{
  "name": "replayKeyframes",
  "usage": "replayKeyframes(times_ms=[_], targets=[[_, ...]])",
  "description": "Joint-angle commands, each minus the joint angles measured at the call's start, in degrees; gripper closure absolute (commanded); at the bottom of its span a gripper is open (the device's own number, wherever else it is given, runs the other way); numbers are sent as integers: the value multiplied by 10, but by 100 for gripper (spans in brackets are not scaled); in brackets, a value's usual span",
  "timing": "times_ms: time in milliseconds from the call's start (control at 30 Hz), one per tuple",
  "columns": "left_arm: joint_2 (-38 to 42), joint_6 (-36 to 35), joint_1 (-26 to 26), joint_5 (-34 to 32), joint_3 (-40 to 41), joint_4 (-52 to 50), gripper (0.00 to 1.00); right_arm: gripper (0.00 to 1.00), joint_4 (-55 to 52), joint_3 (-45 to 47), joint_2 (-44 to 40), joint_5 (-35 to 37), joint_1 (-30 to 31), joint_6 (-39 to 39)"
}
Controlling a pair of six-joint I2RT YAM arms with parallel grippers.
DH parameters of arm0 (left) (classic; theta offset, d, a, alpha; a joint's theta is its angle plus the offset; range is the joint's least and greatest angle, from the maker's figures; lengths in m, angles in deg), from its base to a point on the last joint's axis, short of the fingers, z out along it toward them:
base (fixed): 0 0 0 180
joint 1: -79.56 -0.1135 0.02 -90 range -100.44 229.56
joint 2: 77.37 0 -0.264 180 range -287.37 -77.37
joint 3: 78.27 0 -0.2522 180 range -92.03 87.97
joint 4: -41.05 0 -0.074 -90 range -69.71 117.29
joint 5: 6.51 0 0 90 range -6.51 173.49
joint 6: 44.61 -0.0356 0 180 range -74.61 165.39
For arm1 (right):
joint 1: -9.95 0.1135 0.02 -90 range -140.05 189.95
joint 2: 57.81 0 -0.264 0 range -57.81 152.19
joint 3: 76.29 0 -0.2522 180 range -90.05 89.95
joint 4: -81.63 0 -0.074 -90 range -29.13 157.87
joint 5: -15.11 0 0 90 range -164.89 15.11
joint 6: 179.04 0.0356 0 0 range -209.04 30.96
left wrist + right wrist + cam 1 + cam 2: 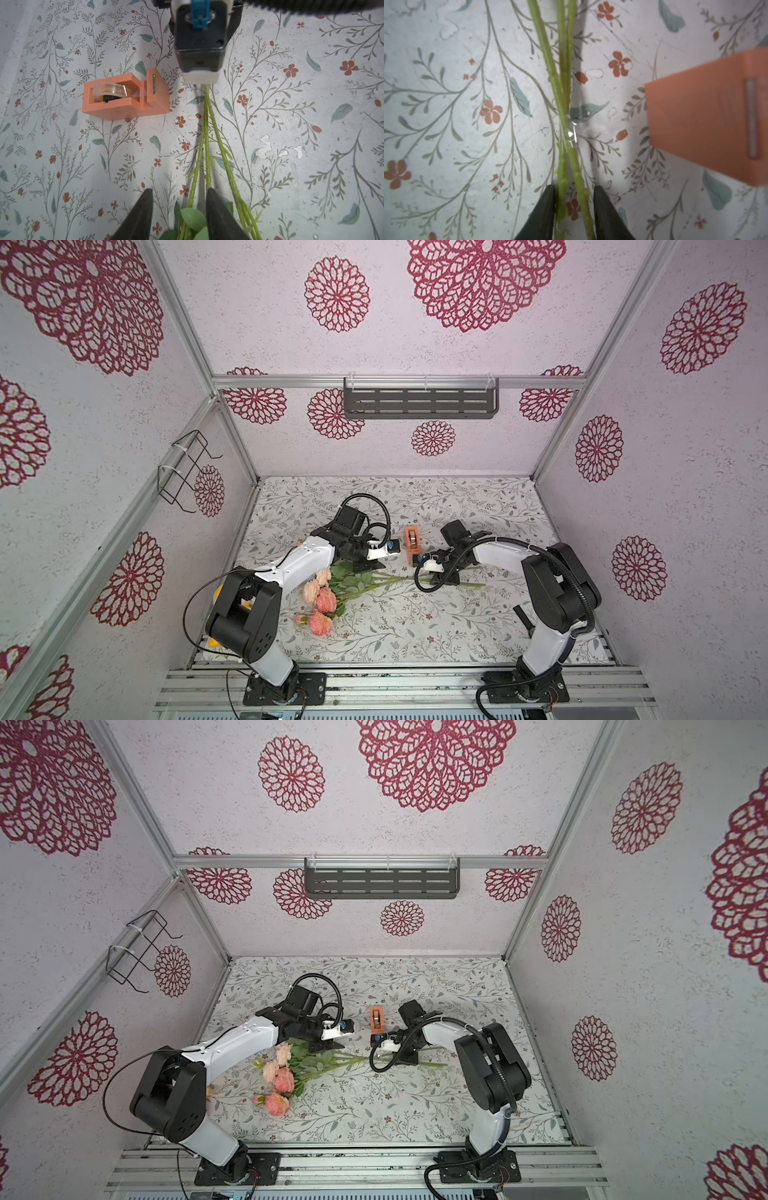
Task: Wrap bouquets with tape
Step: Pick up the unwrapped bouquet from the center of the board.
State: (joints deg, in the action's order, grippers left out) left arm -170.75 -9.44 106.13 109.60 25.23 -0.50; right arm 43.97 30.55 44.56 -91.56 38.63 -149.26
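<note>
Currently the bouquet lies flat on the table, blooms toward the left arm, stems running toward the right one. The right hand is narrowed onto the stem ends, with two stems lying between its fingers; a glint of clear film rings them just ahead. The left hand stands partly open astride leaves and stems, not clamped on them. The tape sits in its orange dispenser, near the stems
</note>
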Motion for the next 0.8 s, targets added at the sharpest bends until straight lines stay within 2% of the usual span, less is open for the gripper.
replayKeyframes(times_ms=[0,100,333,567,700,767], targets=[[14,-7,-11,12,-15,-11,56,78,8,30,11,86,12,-1],[19,-11,-16,15,-21,-17,56,88,42,54,1,122,27,6],[13,-15,-21,19,-34,-27,55,99,194,142,-77,183,48,-23],[1,-13,-21,35,-53,-36,54,100,407,237,-169,267,77,-88],[-2,-12,-21,31,-63,-44,53,100,470,269,-219,262,81,-131],[0,-8,-20,33,-60,-30,52,100,540,289,-220,281,85,-149]])
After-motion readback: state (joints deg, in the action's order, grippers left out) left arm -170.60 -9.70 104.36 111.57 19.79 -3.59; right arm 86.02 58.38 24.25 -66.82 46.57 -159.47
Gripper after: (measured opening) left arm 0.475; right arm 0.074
